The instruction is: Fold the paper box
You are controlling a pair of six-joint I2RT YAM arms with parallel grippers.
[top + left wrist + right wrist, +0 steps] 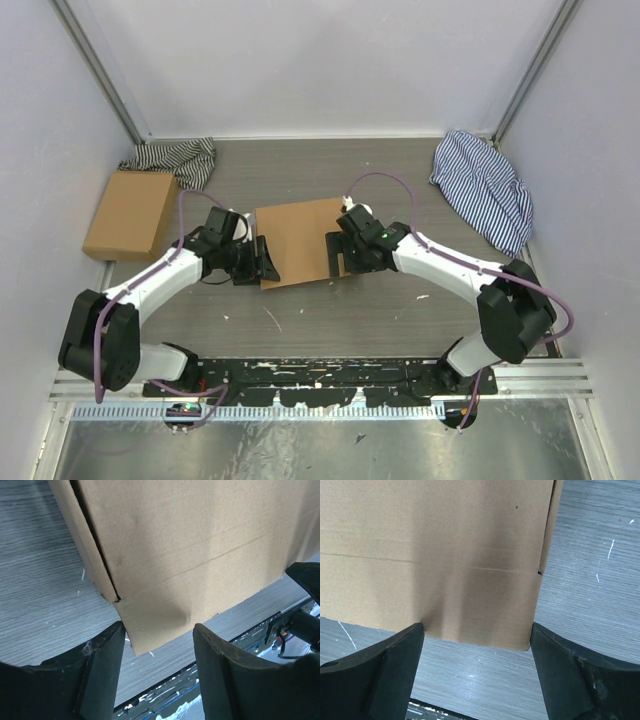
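One paper box (298, 238) lies between left gripper (269, 259) and right gripper (334, 254).

**Bystanders on the worktop (330, 320)**

A closed brown cardboard box (130, 215) lies flat at the left side of the grey wood-grain surface. A dark-striped cloth (178, 160) is bunched by the back wall and meets the box's far edge. A blue-striped cloth (485, 190) lies crumpled in the far right corner. White flecks dot the boards.

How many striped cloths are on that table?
2. One striped cloth lies at the back left, beside the closed brown box; the other striped cloth at the back right, near the wall. None seems hidden.
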